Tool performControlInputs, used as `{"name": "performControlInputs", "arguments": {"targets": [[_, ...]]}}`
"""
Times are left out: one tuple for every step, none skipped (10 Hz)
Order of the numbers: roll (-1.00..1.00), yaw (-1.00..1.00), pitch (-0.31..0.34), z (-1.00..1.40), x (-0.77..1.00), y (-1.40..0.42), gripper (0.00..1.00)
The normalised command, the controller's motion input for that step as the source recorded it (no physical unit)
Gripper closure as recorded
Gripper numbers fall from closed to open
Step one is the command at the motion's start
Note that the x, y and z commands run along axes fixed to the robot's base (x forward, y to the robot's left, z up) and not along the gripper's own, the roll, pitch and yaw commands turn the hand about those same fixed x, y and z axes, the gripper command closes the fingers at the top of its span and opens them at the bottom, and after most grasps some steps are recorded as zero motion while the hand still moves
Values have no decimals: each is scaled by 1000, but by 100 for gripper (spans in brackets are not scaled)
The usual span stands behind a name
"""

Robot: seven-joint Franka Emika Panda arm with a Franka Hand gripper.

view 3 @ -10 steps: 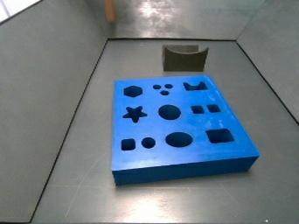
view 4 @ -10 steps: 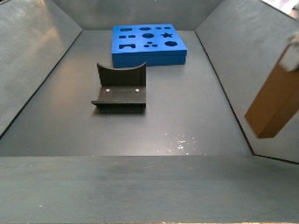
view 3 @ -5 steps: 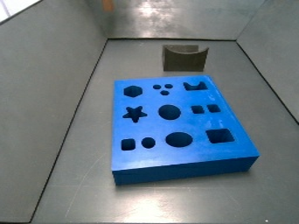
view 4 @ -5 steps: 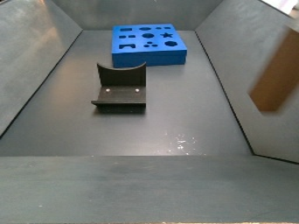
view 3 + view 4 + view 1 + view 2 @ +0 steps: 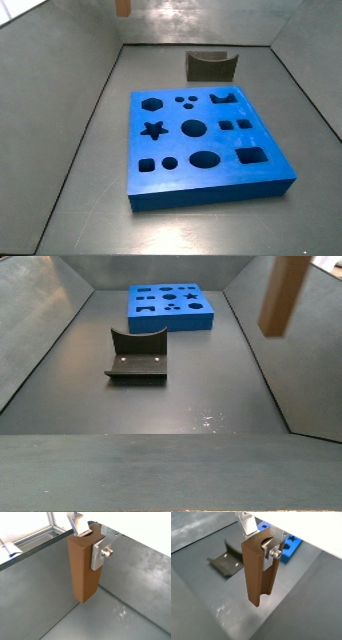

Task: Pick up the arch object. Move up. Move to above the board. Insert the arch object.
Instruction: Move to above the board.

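- The gripper (image 5: 90,543) is seen high above the floor near a side wall, closed on the upper end of the arch object (image 5: 83,572). One silver finger (image 5: 100,554) is pressed flat against a side of the piece.
- The arch object is taken to be the tall orange-brown bar. A curved channel along its length is shown in a wrist view (image 5: 258,577), and the piece hangs upright from the grip.
- In both side views only part of the arch object is caught at the frame edge (image 5: 123,7) (image 5: 281,296). It is well apart from the board (image 5: 263,130).
- The board lies flat on the floor with its arch cutout (image 5: 221,97) on the edge facing the fixture (image 5: 211,68). Nothing is seated in any cutout.
- The dark fixture stands near the board, between it and the far wall in that side view. It is empty.
- The lift is judged done. The travel to above the board and the insertion are left.
- The bar is long and held only at its top. A swing or a twist in the pads during travel could be caused by that, and the lower end would then miss the cutout.
- Jamming on the blue rim is likely if the channel is not turned to match the cutout.
- A low path could bring the lower end against the fixture or the board's edge.
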Motion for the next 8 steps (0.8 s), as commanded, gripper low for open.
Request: {"name": "performControlInputs", "arguments": {"targets": [[-4, -13, 54, 193, 297, -1000, 100], [-7, 6, 52, 194, 297, -1000, 100], [-17, 4, 48, 197, 299, -1000, 100], [-13, 11, 57, 199, 302, -1000, 100], [-2, 11, 75, 200, 307, -1000, 100], [-22, 7, 87, 200, 314, -1000, 100], [-7, 5, 112, 202, 325, -1000, 100], [-5, 8, 121, 203, 336, -1000, 100]]}}
